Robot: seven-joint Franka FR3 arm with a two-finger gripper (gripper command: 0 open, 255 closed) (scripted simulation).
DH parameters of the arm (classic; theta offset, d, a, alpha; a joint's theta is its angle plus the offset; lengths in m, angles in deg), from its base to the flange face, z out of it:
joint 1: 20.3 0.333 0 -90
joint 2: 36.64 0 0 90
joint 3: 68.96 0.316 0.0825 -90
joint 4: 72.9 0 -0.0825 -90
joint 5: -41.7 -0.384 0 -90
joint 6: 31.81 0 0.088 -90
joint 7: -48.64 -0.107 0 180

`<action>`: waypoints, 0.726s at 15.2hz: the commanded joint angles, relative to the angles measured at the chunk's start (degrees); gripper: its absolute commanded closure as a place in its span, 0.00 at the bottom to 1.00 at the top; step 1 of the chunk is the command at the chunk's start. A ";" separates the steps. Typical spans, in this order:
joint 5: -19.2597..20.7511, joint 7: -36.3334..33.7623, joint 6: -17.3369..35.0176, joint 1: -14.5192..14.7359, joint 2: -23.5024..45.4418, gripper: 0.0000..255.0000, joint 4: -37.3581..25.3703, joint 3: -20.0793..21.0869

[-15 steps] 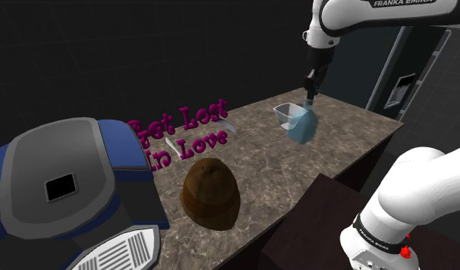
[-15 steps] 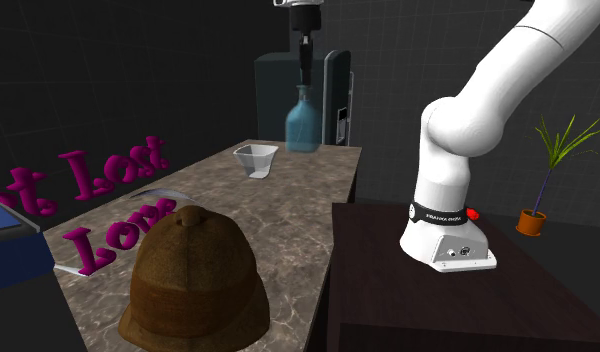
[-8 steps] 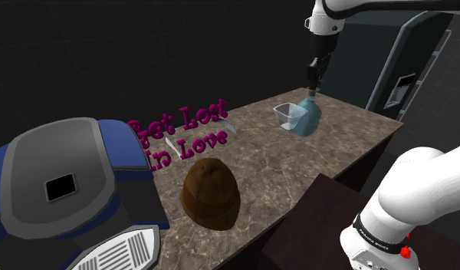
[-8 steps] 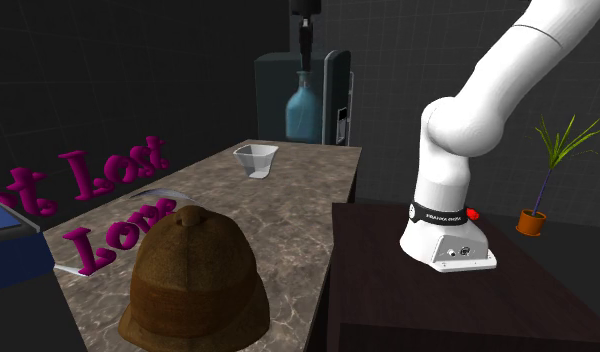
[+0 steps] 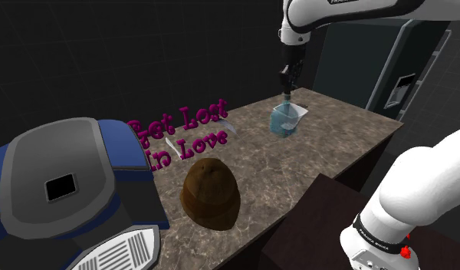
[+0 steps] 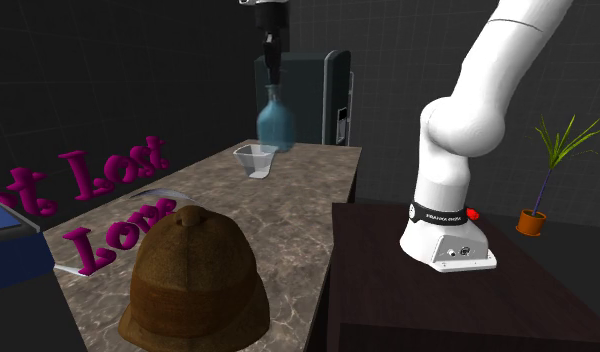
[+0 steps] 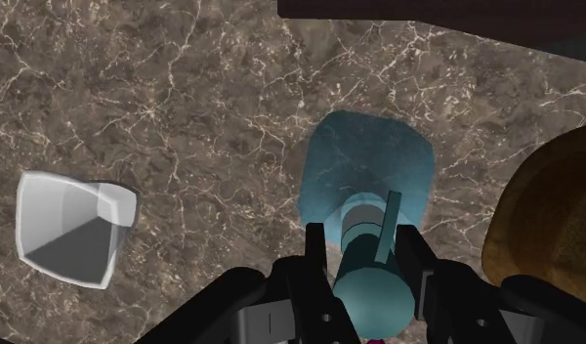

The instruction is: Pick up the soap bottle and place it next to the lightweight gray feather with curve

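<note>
Soap bottle (image 6: 274, 122): see-through blue, a squat body with rounded corners narrowing to a slim neck and a paler cap; no label to read. Upright, hanging over the far end of the table (image 6: 300, 206), lifted off the top, just beside a small cup (image 6: 255, 158). Claw (image 6: 273, 80) clamped on the bottle's neck from above, black fingers (image 7: 318, 256) pressed against either side of the cap in the wrist view.

Cup: clear, thin-walled, square at the mouth, tapering to a smaller base. Table: brown marble-like top threaded with white veins, straight-edged.

Farther along the table, chunky raised letters (image 5: 186, 130) in glossy magenta, standing in two lines and reading "Get Lost In Love" in the shoulder view. Beside the word "Love", a feather (image 6: 164, 189): a thin, pale grey, curved sliver, well apart from the bottle.

Nearer the camera, a brown hat (image 6: 193, 285): domed, coarse woven-looking surface, narrow brim, small knob on the crown.

At the shoulder view's left, a bulky blue and grey thing (image 5: 67, 184) with rounded corners and a small dark rectangular window; kind not clear.

Arm (image 6: 458, 130): smooth glossy white, with small white lettering "FRANKA EMIKA" on the black band near its base, a red knob beside it. Stand (image 6: 388, 290): plain dark brown box.

Behind the table, a dark grey fridge (image 6: 333, 95) with a dispenser recess. At the second exterior view's right, a plant (image 6: 558, 145) with spiky green leaves in an orange pot.
</note>
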 commanded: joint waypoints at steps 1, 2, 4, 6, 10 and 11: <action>-0.49 -1.40 1.42 0.56 3.65 1.00 -2.14 0.82; -0.66 -1.90 2.18 0.75 5.57 1.00 -3.24 1.09; -0.93 -2.87 3.53 1.13 9.47 1.00 -5.67 1.60; -1.14 -3.80 4.66 1.49 13.45 1.00 -8.41 2.08; -1.39 -5.53 6.20 2.22 21.66 1.00 -14.88 2.94; -1.42 -5.93 6.42 2.41 23.77 1.00 -16.71 3.14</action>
